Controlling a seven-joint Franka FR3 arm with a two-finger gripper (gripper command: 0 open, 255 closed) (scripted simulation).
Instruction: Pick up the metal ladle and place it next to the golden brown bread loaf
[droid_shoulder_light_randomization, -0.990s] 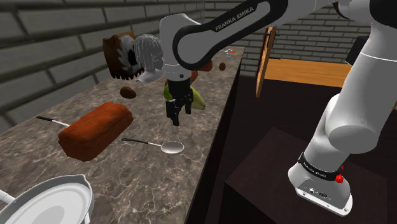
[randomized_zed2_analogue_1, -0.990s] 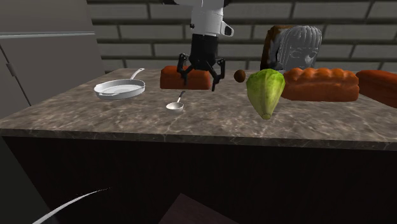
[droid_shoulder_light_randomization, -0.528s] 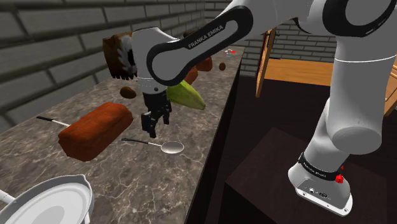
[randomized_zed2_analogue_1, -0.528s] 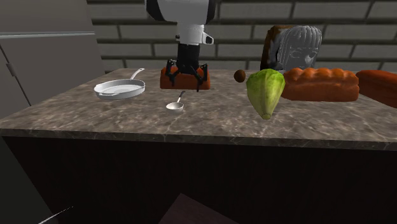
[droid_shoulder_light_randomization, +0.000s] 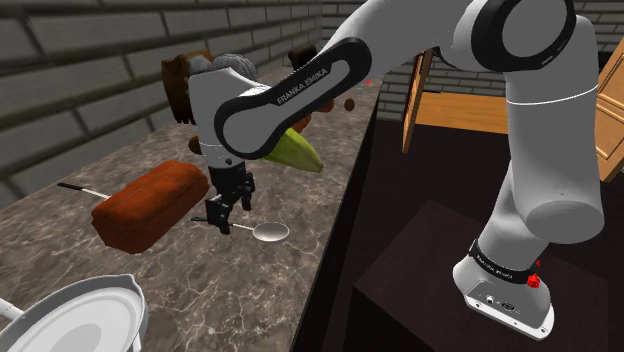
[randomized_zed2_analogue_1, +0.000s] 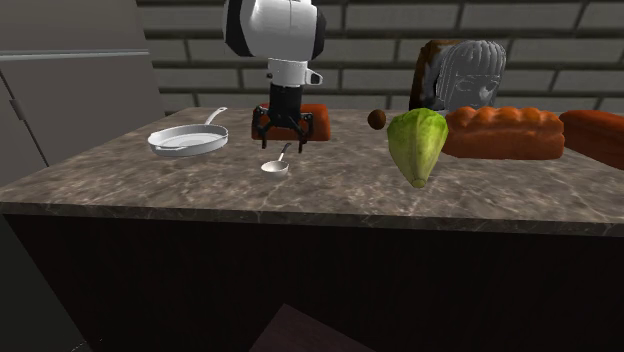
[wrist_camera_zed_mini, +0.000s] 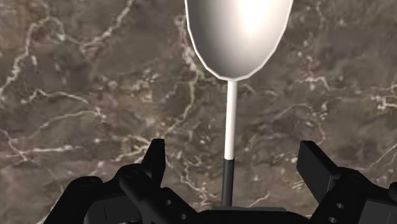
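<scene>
1. Since a second ago the arm has swung toward the shoulder view's left and come down; the gripper (droid_shoulder_light_randomization: 226, 212) now sits low over the counter (droid_shoulder_light_randomization: 250, 290), right at the handle of the ladle (droid_shoulder_light_randomization: 268, 231).
2. Its fingers (wrist_camera_zed_mini: 156, 154) stand apart, one on each side of the thin handle; marble shows between each finger and the handle; nothing is clasped.
3. The ladle lies flat on the marble counter, unmoved from the earlier frames; its pale bowl points toward the counter's front edge in the second exterior view; its handle, white and then dark at the end, runs back under the gripper.
4. A reddish-brown loaf (droid_shoulder_light_randomization: 150, 205) lies just beside the handle end; in the second exterior view it is behind the gripper.
5. The golden-brown loaf (randomized_zed2_analogue_1: 505, 132) sits well apart from the ladle, toward the second exterior view's right, beyond the lettuce; a small brown round thing (randomized_zed2_analogue_1: 376, 119) lies between the two loaves.
6. A pale frying pan (randomized_zed2_analogue_1: 185, 140) rests on the counter on the other side of the ladle, toward that view's left.
</scene>
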